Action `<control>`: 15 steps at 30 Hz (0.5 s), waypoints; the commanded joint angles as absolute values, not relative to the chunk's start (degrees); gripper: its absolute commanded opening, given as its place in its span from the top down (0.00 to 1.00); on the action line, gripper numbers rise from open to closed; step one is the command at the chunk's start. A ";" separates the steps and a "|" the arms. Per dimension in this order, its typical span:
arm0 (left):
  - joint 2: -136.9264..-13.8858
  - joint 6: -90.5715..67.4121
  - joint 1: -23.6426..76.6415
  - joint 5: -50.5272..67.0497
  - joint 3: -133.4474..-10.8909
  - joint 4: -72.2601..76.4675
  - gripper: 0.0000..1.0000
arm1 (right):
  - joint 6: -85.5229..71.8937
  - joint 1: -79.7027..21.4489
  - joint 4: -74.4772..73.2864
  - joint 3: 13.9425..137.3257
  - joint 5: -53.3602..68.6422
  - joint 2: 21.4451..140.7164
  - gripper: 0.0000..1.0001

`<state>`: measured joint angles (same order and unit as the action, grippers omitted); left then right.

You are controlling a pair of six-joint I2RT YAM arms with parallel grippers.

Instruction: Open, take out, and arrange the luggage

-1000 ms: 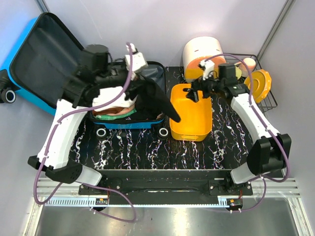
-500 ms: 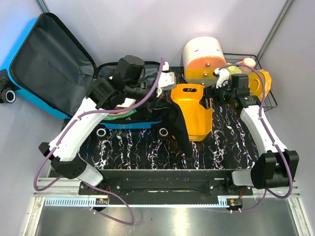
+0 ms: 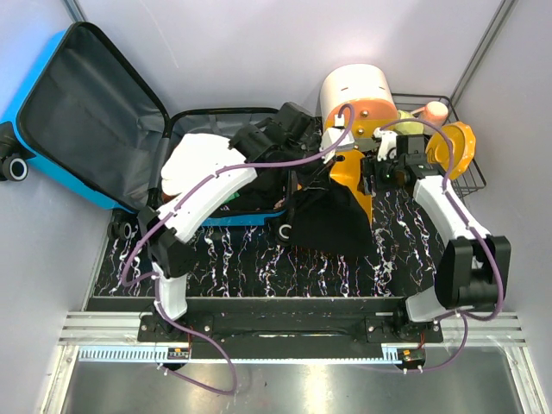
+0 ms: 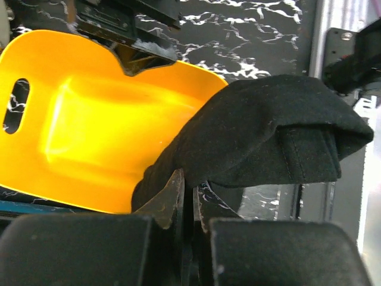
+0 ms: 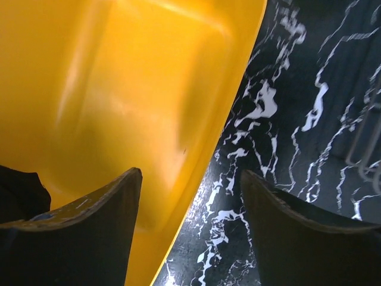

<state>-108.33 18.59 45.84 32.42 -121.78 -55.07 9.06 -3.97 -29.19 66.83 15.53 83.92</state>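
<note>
Two halves to the suitcase (image 3: pixel 82 103), spread wide open: lid tipped back at the far left, grey lining showing; base flat on the surface (image 3: pixel 241 259), largely under the left arm. Left gripper (image 4: pixel 189 187) clamped tight on a fold of black cloth (image 4: pixel 268 131), with the rest of the cloth hanging over the near side of the yellow basin (image 4: pixel 89 119) just right of the suitcase (from above, most of the basin hidden by it). Right gripper (image 5: pixel 190 196) with fingers spread apart, either side of the basin's right edge; contact with it impossible to judge. Behind the basin, a white-and-orange round box (image 3: pixel 358 95). At the far right corner, a wire basket (image 3: pixel 473 177).
</note>
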 commanded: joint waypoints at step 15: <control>-119.17 22.15 43.16 19.70 -123.32 -32.54 1.00 | 7.21 -3.78 -30.67 68.47 20.38 93.16 0.94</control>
<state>-117.32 20.25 43.86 24.62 -123.76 -43.33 6.98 -3.90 -30.35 66.96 16.14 93.58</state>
